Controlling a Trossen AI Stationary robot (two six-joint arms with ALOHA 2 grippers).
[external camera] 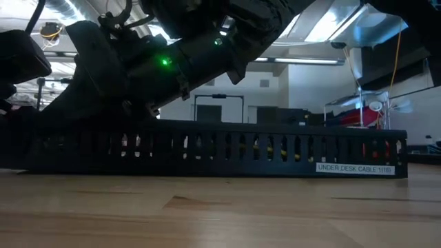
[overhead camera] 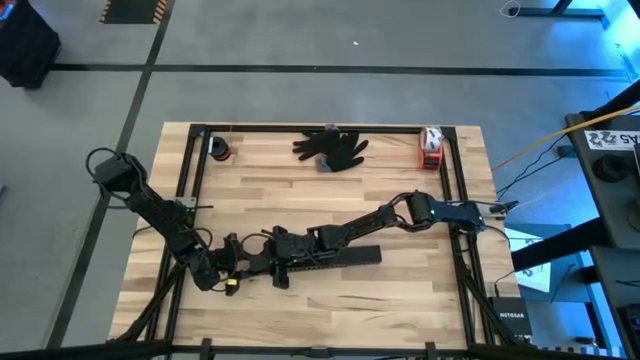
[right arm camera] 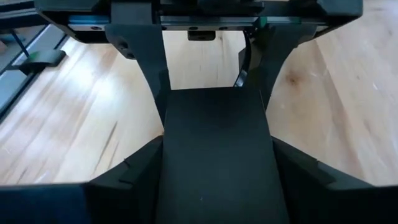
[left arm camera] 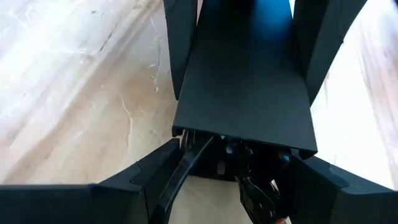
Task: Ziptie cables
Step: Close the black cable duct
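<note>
Cables (left arm camera: 249,180) inside smooth black slotted channel (external camera: 220,148)

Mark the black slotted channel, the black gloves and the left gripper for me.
black slotted channel (external camera: 227,148): low view, middle of its slotted side wall.
black gloves (overhead camera: 332,147): high view, centre of the pile at the table's far edge.
left gripper (left arm camera: 239,87): left wrist view, midway between its fingertips, astride the channel.

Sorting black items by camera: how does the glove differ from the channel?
The glove is crumpled with splayed fingers; the channel is long, straight and slotted. The glove lies at the table edge; the channel lies nearer the middle. Only the channel bears a white label. Both are black.
</note>
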